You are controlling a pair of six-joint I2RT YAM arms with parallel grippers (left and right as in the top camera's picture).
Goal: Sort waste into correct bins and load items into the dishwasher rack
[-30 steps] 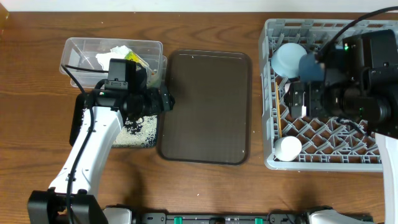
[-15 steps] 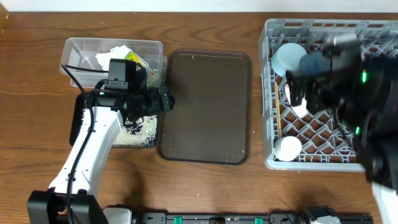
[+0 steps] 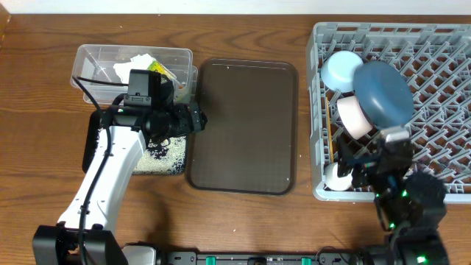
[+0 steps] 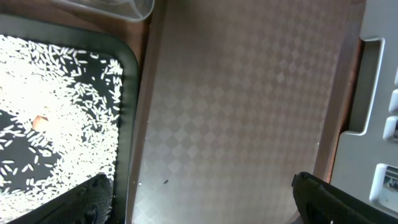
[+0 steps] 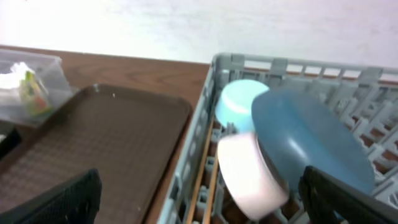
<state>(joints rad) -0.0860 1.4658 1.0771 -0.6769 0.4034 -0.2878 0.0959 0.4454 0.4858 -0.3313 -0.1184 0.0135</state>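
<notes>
The grey dishwasher rack (image 3: 441, 88) holds the light-blue bowl (image 3: 341, 68), the dark-blue bowl (image 3: 384, 93) leaning on the white bowl (image 3: 352, 118), the chopsticks (image 3: 327, 125) along its left wall, and the white cup (image 3: 338, 177) at the front left. My right gripper (image 3: 358, 168) is open and empty over the rack's front edge; its wrist view (image 5: 205, 208) shows the bowls (image 5: 311, 140) ahead. My left gripper (image 3: 193, 118) is open and empty (image 4: 205, 205) between the black tray (image 3: 92, 140) of rice (image 4: 62, 106) and the brown tray. The clear tub (image 3: 92, 55) holds the napkin (image 3: 140, 62) and wrapper (image 3: 158, 68).
The large dark brown serving tray (image 3: 243, 125) lies bare between the bins and the rack, and also shows in the left wrist view (image 4: 249, 93). The left arm lies across the black tray and hides part of it.
My right arm has pulled back from above the rack to its front edge. The dark-blue bowl now shows whole, standing in the rack. The left arm has not moved.
</notes>
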